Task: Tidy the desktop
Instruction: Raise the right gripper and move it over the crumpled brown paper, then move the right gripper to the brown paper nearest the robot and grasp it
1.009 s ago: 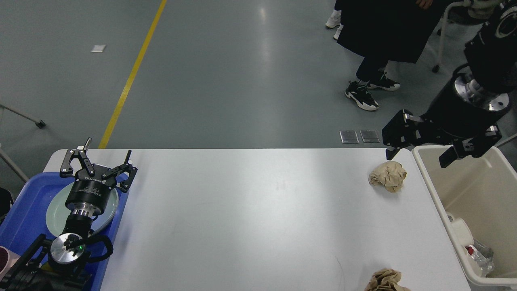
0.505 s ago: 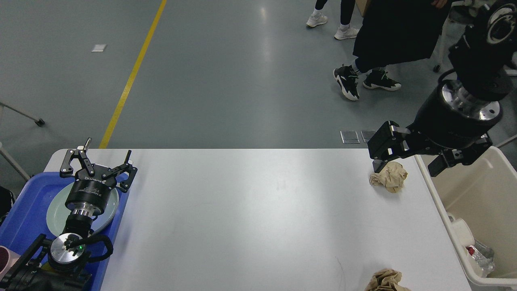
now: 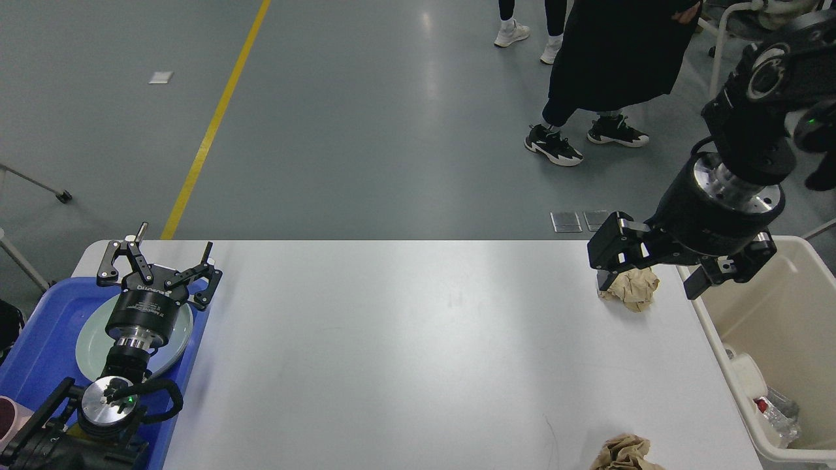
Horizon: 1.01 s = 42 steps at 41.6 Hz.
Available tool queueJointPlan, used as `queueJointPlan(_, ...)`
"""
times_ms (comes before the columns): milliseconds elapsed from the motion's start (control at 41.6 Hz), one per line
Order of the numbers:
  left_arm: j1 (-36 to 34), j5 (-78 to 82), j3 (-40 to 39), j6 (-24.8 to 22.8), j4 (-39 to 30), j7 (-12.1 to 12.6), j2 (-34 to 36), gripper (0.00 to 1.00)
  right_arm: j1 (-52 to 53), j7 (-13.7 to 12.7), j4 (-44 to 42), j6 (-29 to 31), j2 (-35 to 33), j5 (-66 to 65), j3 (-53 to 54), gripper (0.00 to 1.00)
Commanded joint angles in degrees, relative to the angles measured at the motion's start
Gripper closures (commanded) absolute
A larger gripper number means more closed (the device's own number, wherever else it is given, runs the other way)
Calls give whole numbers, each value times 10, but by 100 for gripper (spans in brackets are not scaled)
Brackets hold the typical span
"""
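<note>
The white desktop [image 3: 418, 339] fills the lower view. A crumpled brown paper ball [image 3: 632, 291] lies near its far right corner. My right gripper [image 3: 650, 287] hangs open, overlapping that ball in the view, its right finger clear of it; I cannot tell whether the left one touches it. A second crumpled brown paper ball [image 3: 624, 453] lies at the front right edge. My left gripper [image 3: 160, 258] stands open and empty above the far edge of the blue tray [image 3: 39, 326].
A grey-green plate [image 3: 88, 343] lies in the blue tray under my left arm. A cream bin [image 3: 777, 313] with some discarded items stands off the desktop's right end. People stand on the floor beyond the far right corner.
My right gripper has moved left and down from above the bin rim. The left arm has not moved. The people behind have shifted.
</note>
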Motion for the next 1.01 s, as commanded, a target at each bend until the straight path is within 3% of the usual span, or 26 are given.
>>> queueJointPlan(0, 0, 0, 0, -1, 0, 1, 0, 4, -25, -1, -18, -6, 5, -13, 4, 0)
queueJointPlan(96, 0, 0, 0, -1, 0, 1, 0, 4, -69, -2, 16, -5, 7, -12, 25, 0)
queueJointPlan(288, 0, 0, 0, -1, 0, 1, 0, 4, -202, -3, 19, -24, 14, -18, 58, 10)
queueJointPlan(529, 0, 0, 0, -1, 0, 0, 0, 4, -317, -4, 15, -116, 12, -50, 58, 8)
queueJointPlan(745, 0, 0, 0, 0, 0, 0, 0, 4, -426, -3, -17, -259, 27, -56, 58, 7)
queueJointPlan(985, 0, 0, 0, -1, 0, 0, 0, 4, -479, -2, -32, -335, 36, -69, 62, 7)
